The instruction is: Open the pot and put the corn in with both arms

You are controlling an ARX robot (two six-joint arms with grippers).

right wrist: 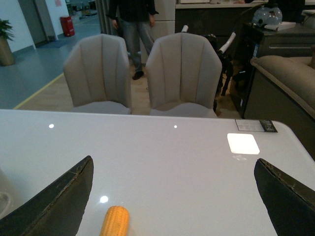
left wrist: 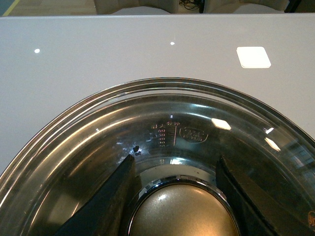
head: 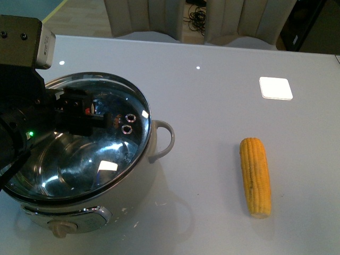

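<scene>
The pot (head: pixel 133 186) sits on the left of the tabletop (head: pixel 212 95) with its glass lid (head: pixel 106 154) over it. The left tool (head: pixel 87 114) is down on the lid's knob (left wrist: pixel 179 214). In the left wrist view its 2 fingers (left wrist: pixel 110 201) sit tight against either side of the knob, so I take it to be clamped on the lid — whether the lid has left the rim I cannot tell.

The corn (head: pixel 255 178) lies on the tabletop well to the right of the pot, with nothing touching it. Its long axis runs roughly from far to near, slanting a little rightward at the near end. That puts it on the right arm's side, and the right tool (right wrist: pixel 173 161) is plainly the nearer of the 2. Its fingers gape wide and hold nothing, and 1 end of the corn shows low between them, closer to 1 finger than the other. The right arm does not show in the front view.

The corn seems to point along that tool's own line of sight, so the gap spans its width — a fair line-up, I'd judge, for a grasp across the middle. The tool would need to go forward, go down and shift sideways to centre it. From there the pot lies leftward, and the lid must be clear of it first.
</scene>
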